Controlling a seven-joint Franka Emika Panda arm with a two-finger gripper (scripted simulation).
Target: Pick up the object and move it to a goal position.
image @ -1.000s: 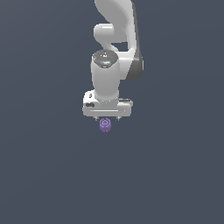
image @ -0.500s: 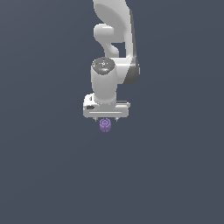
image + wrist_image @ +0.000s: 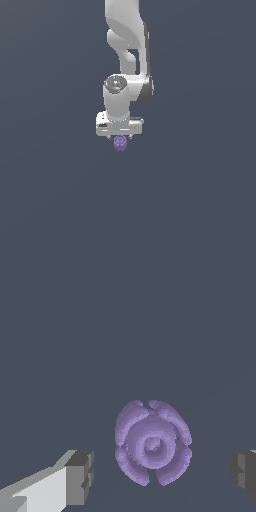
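Observation:
The object [image 3: 120, 143] is a small purple lumpy ball with a swirled surface, lying on the dark grey floor. In the exterior view it peeks out just below the white hand of my gripper [image 3: 120, 139], which points straight down over it. The wrist view shows the object [image 3: 152, 443] between the two dark fingertips [image 3: 80, 476], with a clear gap on each side. My gripper [image 3: 162, 474] is open and touches nothing.
Only the flat dark grey floor [image 3: 200, 200] surrounds the object. The white arm [image 3: 127, 45] rises straight up behind the hand.
The hand has sunk a little closer to the object. The object has not moved.

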